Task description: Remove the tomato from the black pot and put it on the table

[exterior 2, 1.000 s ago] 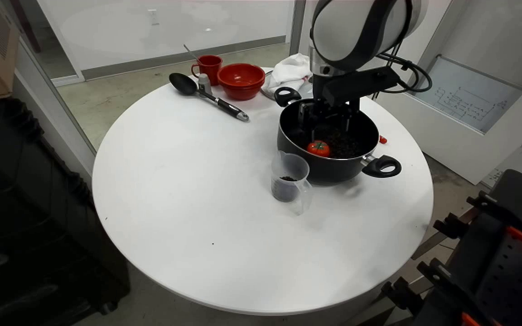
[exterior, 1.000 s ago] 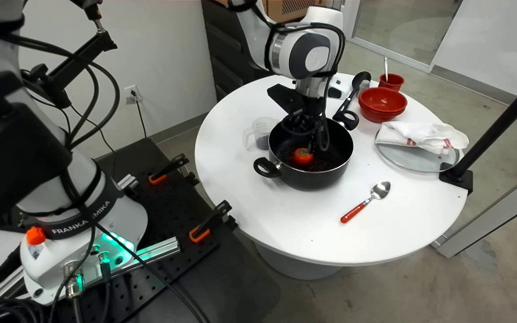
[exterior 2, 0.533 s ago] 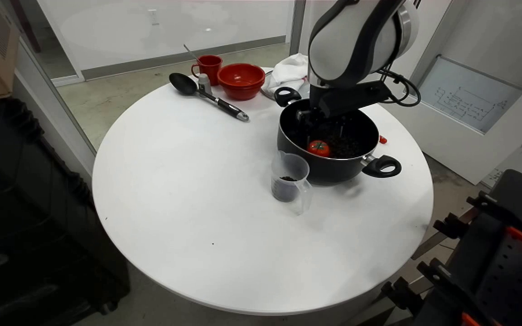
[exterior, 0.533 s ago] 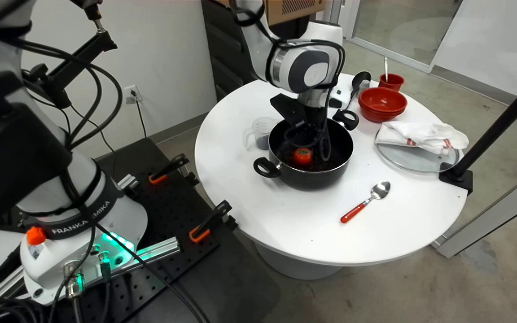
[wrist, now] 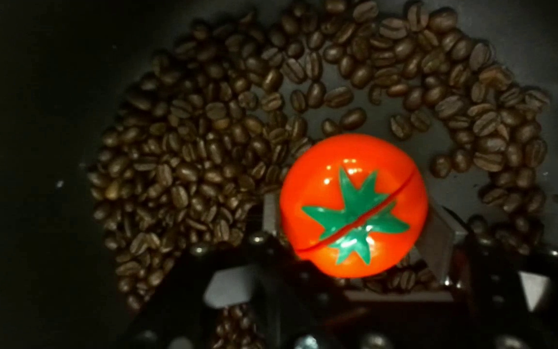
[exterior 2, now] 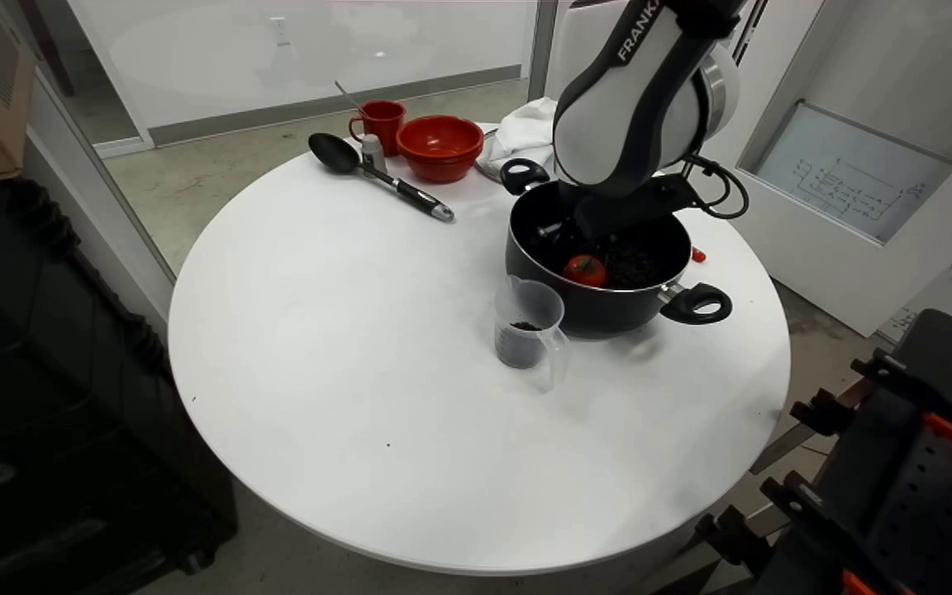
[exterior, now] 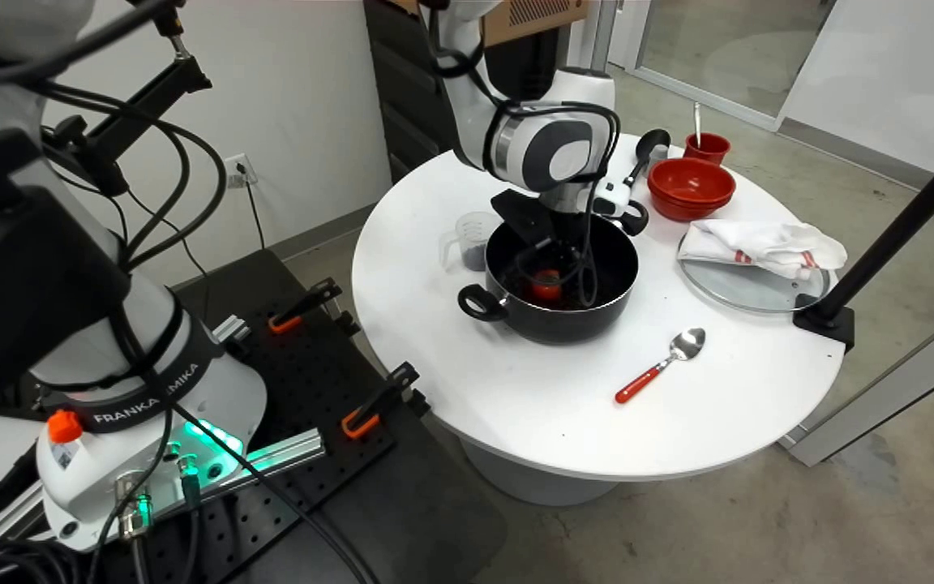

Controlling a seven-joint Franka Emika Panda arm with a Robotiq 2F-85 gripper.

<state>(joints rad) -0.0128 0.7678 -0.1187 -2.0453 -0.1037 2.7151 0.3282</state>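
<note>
Arm [exterior: 560, 150] has dropped a bit lower over the black pot [exterior: 564, 326] than half a second ago, and the tomato [exterior 2: 584, 270] looks nudged ever so slightly too. Rest of the stuff on the table [exterior: 532, 389] hasn't budged.

In an exterior view the wrist end of the arm is down in the pot and covers a lot of the inside, so the tomato is just a dim red patch in there. Clear measuring cup [exterior: 473, 239] sits just beside the pot with something dark in the bottom. A red-handled spoon [exterior: 661, 365] lies on the table, apart from the pot. Further over there's a glass lid [exterior: 747, 294] with a white towel [exterior: 767, 247] bunched on it, some stacked red bowls [exterior: 690, 195], and a red mug [exterior: 707, 152] with a utensil handle [exterior: 697, 126] sticking up.

In an exterior view the tomato shows better: it's in the pot, close to the wall on the cup's side. Well apart from it, a long black spoon [exterior 2: 410, 193] lies with its head by a small grey shaker [exterior 2: 371, 150].

Wrist view is the good one. The gripper [wrist: 355, 225] has its fingers [wrist: 439, 237] on both sides of the tomato, looking right up against it, but I honestly can't say if they're squeezing it or just spread around it. Green leaves face the camera, dark red line across them. Coffee beans [wrist: 187, 160] cover much of the pot bottom around it, with a bare patch showing.
</note>
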